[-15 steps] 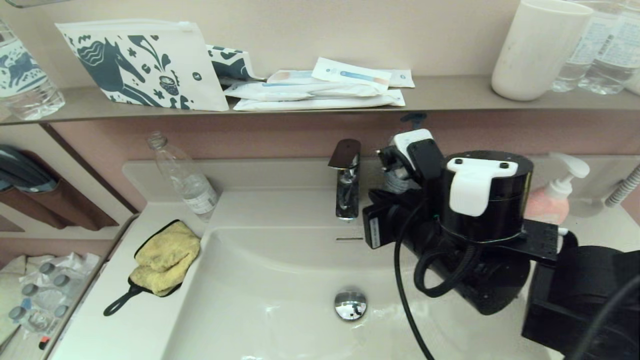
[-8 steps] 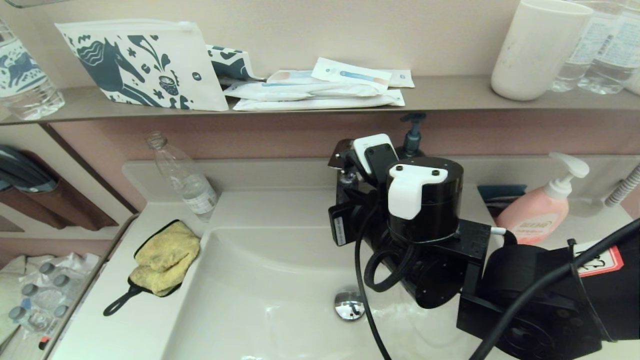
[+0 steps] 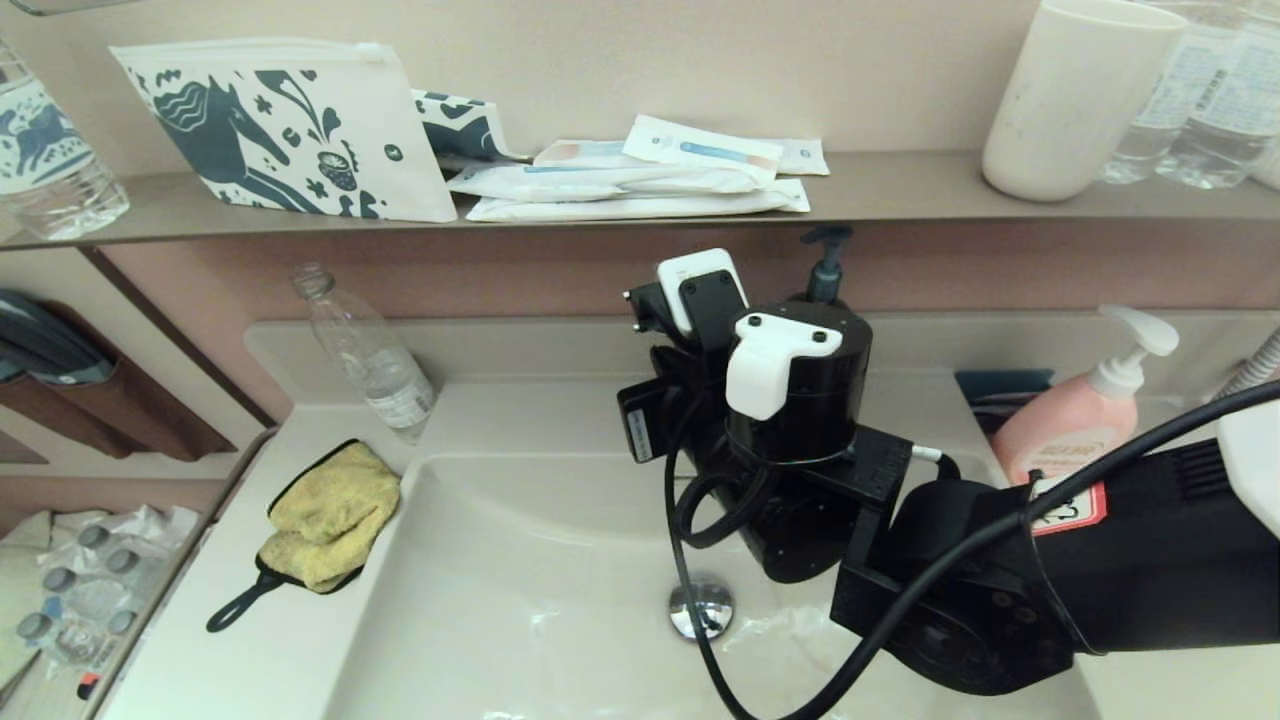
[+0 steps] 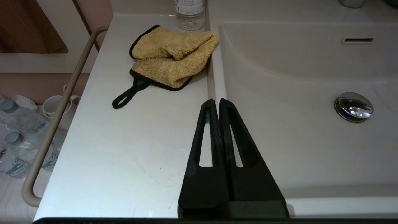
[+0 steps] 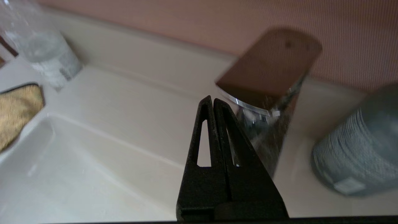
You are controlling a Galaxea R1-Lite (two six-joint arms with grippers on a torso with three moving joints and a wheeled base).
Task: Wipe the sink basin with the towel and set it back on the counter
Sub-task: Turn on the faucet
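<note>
The mustard-yellow towel (image 3: 330, 515) (image 4: 174, 57) lies folded on the cream counter (image 3: 270, 640) (image 4: 124, 140), left of the sink basin (image 3: 540, 590) (image 4: 295, 93), its black loop trailing toward the front. Nothing holds it. My right arm (image 3: 790, 400) reaches over the basin's back half, above the chrome drain plug (image 3: 700, 608) (image 4: 354, 105). The right gripper (image 5: 212, 99) is shut and empty, its tips just left of the faucet (image 5: 267, 90); the towel (image 5: 17, 115) shows far off to its left. My left gripper (image 4: 216, 101) is shut and empty above the counter's edge, short of the towel.
A clear plastic bottle (image 3: 365, 350) (image 4: 189, 12) stands behind the towel. A pink soap dispenser (image 3: 1080, 420) and a dark pump bottle (image 3: 825, 265) stand at the back right. The grey-brown shelf (image 3: 900, 190) above holds pouches and a cup (image 3: 1075, 95). A rail (image 4: 59, 115) runs along the counter's left side.
My right arm has swung left across the basin and back toward the wall, now covering the faucet in the head view. The towel has stayed where it was.
</note>
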